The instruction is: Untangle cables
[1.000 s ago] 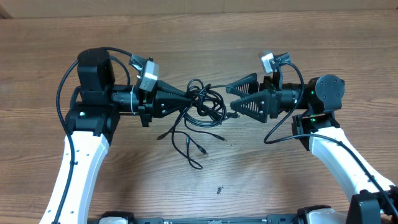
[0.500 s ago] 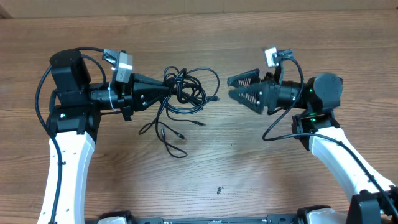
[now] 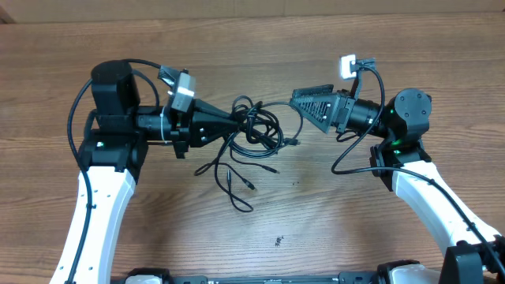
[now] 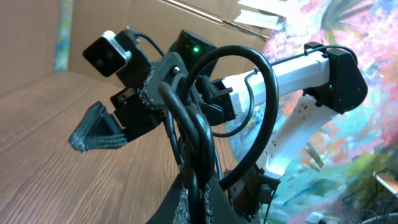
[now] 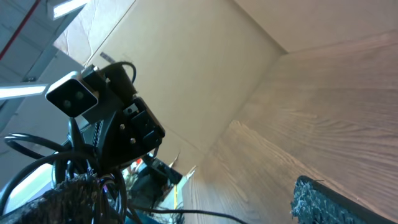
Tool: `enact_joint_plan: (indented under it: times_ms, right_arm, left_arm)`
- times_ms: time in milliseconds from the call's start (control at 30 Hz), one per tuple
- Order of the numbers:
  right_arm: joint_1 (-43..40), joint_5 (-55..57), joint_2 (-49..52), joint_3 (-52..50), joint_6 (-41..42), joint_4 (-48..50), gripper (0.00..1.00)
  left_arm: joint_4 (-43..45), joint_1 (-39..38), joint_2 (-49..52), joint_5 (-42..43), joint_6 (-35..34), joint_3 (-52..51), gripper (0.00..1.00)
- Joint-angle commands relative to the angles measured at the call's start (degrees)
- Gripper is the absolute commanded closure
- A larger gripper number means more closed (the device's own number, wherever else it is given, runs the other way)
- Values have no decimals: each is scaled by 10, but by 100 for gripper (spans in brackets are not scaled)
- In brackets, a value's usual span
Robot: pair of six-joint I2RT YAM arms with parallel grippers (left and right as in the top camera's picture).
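Dangling from the left gripper (image 3: pixel 239 123), the tangled cables (image 3: pixel 259 134) are pinched between fully closed fingers, above the table (image 3: pixel 331 229) — the right gripper (image 3: pixel 300 101) is held just beside them — fingers spread wide, nothing gripped.

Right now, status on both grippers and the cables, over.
Left gripper shut on the cables, tangle bunched at its tips. Right gripper open, close beside the tangle, contact unclear. Loose ends hang above the table; nothing blocking.

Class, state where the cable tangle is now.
Overhead view: the cables are near the centre of the table, gripped in the shut left jaws, the open right jaws close on their right.
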Motion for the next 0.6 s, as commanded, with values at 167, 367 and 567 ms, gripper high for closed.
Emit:
enact_joint_plan:
  times_ms: [167,367,567]
  right_arm:
    - [5,-62,-5,7,-7,18,0]
    - [13,-83,-5,7,-19,20,0]
    - [55,-82,-5,7,-51,20,0]
  left_arm:
    - [12,-44,0,-42,9,3,96]
    - [12,-63,0,-94,6,3,96]
    - [12,-63,0,-115,-11,3,96]
